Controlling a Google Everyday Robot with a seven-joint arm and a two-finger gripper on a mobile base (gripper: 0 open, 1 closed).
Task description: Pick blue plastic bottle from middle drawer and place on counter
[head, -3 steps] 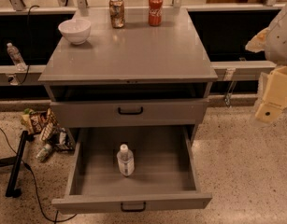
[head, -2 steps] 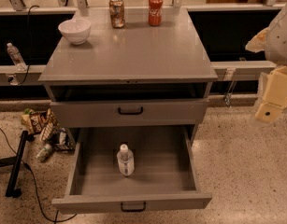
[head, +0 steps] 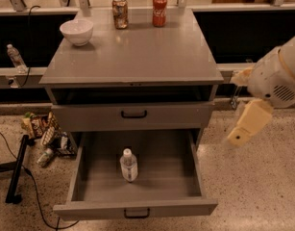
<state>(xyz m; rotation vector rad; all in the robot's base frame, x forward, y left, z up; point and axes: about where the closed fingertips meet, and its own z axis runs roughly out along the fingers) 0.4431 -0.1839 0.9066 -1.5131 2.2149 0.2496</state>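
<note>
The blue plastic bottle [head: 129, 165] stands upright on the floor of the open middle drawer [head: 159, 179], near its centre, white cap on top. The drawer is pulled out low at the front of the cabinet. The grey counter [head: 137, 54] is the cabinet top above it. My gripper [head: 246, 125] hangs from the cream arm at the right edge of the view. It is to the right of the cabinet, about level with the drawer front above the open drawer. It is well apart from the bottle and holds nothing that I can see.
On the counter stand a white bowl [head: 76, 31] at the back left, a brownish can [head: 120, 12] and a red cola can [head: 159, 10] at the back. A closed drawer front [head: 133, 114] sits above the open drawer. Snack bags [head: 43, 134] and a black stand [head: 17, 170] lie on the floor at left.
</note>
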